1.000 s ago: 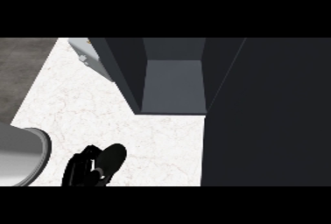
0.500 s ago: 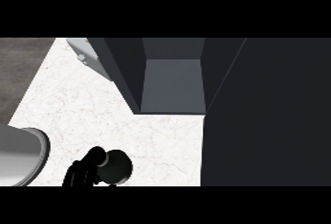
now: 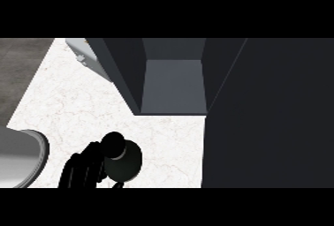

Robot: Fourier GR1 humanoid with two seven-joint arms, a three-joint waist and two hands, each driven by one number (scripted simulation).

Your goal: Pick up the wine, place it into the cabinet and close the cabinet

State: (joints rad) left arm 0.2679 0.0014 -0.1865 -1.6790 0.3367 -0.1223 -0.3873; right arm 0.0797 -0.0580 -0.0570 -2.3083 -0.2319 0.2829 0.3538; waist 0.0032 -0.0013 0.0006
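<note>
Wine bottle [image 3: 124, 159] sits at near-left of the white marbled surface [image 3: 78, 110], seen almost top-down w/ its dark cap toward far side. A black hand [image 3: 81, 170] is at the bottom edge, just left of the bottle, fingers curled round its left side, so closed on the bottle. Which hand it is can't be told for sure; it shows at view's left, so prob. the left. No other hand in view. Cabinet [image 3: 173, 88] stands open at far centre, grey inside, w/ its door [image 3: 88, 57] swung out to the right. Big dark panel [image 3: 274, 114] fills the right side. Sink rim [image 3: 40, 154] curves in at near left edge; dark floor [image 3: 23, 66] at far left.
</note>
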